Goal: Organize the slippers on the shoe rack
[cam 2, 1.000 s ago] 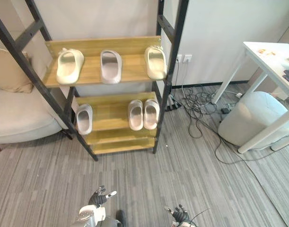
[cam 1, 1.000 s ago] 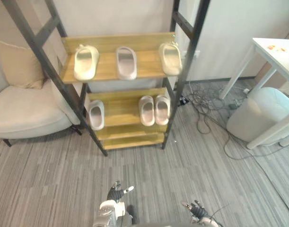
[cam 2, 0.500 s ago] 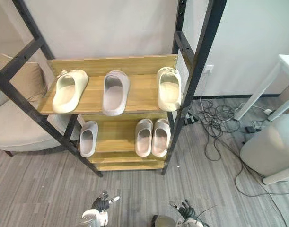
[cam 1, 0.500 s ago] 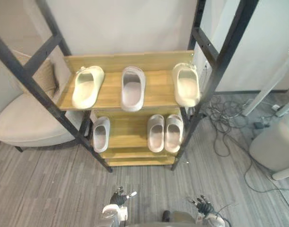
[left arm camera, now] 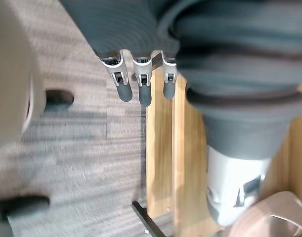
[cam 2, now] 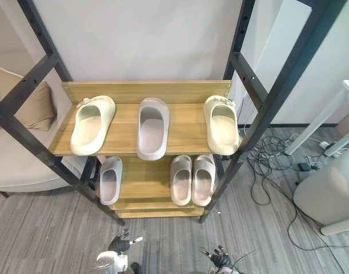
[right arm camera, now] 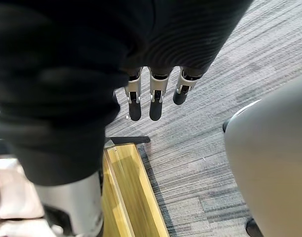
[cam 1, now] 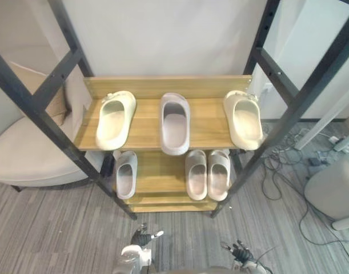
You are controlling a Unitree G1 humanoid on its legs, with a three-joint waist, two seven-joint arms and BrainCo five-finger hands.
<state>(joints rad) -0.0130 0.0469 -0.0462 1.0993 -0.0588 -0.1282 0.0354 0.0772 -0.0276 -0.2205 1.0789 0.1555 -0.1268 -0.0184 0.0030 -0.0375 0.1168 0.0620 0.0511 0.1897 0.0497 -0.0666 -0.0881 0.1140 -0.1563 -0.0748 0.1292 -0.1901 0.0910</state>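
Left eye view showed the rack (cam 1: 51, 85), dark-framed with wooden shelves, standing against a pale wall. On the top shelf (cam 1: 205, 117) three slippers lay well apart, toes toward the wall: a cream slipper (cam 1: 114, 120) at the left, a grey slipper (cam 1: 175, 123) in the middle with its heel just over the front edge, and a second cream slipper (cam 1: 243, 119) at the right. On the lower shelf (cam 1: 157, 171) a lone slipper (cam 1: 125, 174) lay at the left end and a pair (cam 1: 197, 174) lay side by side, touching, at the right end. A sofa (cam 1: 25, 154) with a cushion (cam 1: 51, 97) stood left of the rack; cables (cam 1: 283, 165) and a pouf (cam 1: 334, 188) lay on the floor (cam 1: 43, 228) to its right.

Both hands hung low over the floor in front of the rack, well apart from every slipper. The left hand (cam 1: 143, 237) was released, its fingers (left arm camera: 143, 91) straight and grasping nothing. The right hand (cam 1: 238, 251) was likewise released, its fingers (right arm camera: 155, 106) straight above the floor near the rack's base.
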